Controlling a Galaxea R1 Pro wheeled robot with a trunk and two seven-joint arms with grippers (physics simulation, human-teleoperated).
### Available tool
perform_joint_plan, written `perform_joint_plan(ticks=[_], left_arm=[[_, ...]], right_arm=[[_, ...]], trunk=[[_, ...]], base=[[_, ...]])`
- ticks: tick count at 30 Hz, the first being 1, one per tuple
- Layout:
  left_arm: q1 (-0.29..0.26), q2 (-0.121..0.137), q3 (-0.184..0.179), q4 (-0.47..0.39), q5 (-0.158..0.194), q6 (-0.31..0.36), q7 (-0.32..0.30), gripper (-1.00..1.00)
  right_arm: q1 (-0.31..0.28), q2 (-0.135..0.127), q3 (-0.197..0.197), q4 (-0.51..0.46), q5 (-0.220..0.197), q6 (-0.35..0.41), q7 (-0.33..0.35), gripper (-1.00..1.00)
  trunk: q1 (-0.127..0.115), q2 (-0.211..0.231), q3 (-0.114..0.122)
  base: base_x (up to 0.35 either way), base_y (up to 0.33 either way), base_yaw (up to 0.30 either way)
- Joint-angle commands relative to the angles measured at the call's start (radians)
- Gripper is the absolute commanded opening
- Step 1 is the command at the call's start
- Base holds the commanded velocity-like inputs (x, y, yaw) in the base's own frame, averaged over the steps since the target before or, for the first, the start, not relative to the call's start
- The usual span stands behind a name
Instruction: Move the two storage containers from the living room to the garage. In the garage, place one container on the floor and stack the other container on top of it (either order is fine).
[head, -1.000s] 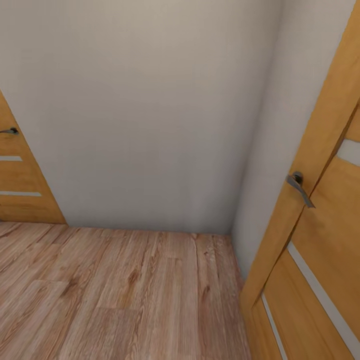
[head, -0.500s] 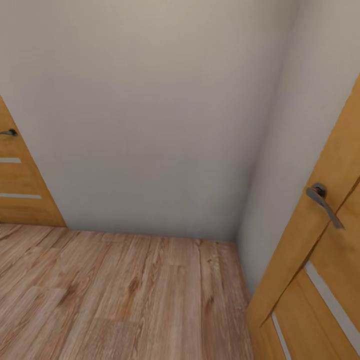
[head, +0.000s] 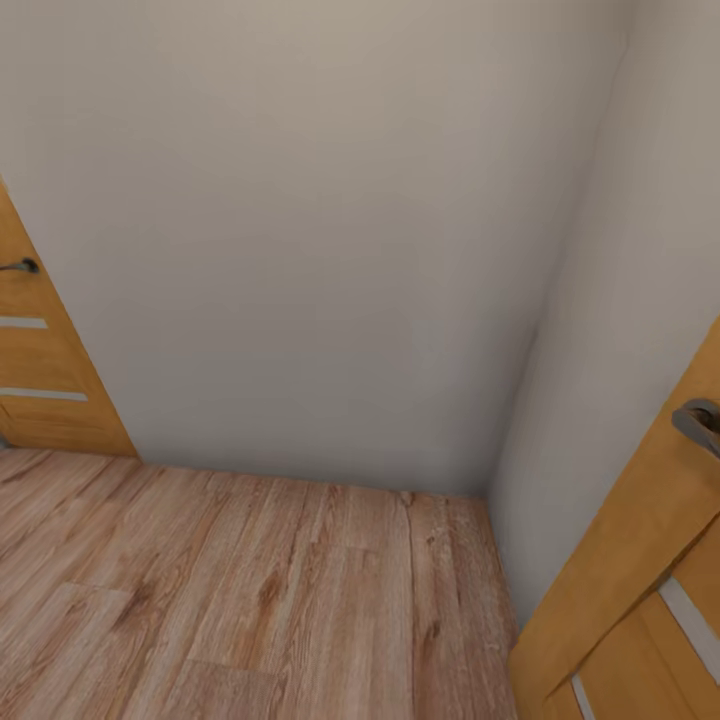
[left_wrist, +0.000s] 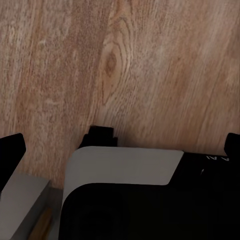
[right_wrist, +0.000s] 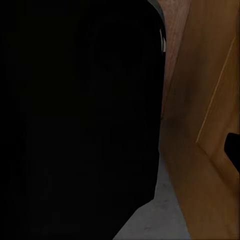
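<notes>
The head camera faces a corner where a plain white wall (head: 300, 230) meets a second white wall (head: 610, 330), with light wood plank flooring (head: 250, 590) running up to both. An orange door (head: 35, 370) with pale horizontal strips and a dark lever handle (head: 20, 266) stands at the wall's left end; another orange door (head: 640, 590) with a grey handle (head: 700, 420) closes off the floor's right edge. Open planks stretch between the two doors. The left wrist camera looks down on wood planks past a grey-and-black part of the robot's body (left_wrist: 125, 170). The right wrist camera sees dark robot housing (right_wrist: 75, 120) just beside orange door wood. Whether either claw is spread or pressed together cannot be told. Both storage containers are out of sight.
</notes>
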Motion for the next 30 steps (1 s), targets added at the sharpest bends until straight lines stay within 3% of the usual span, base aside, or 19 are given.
perform_joint_plan(ticks=[1, 30], left_arm=[[-0.001, -0.001, 0.005, 0.001, -0.001, -0.003, 0.002, 1.0], [-0.001, -0.002, 0.005, 0.0, -0.001, -0.003, 0.003, 1.0]], right_arm=[[0.0, 0.0, 0.0, 0.001, 0.001, -0.003, -0.002, 1.0], [0.0, -0.001, 0.0, 0.001, 0.001, -0.003, -0.002, 1.0]], trunk=[[0.0, 0.0, -0.001], [0.0, 0.0, -0.004]], base=[[0.207, 0.0, 0.042], [0.207, 0.0, 0.084]])
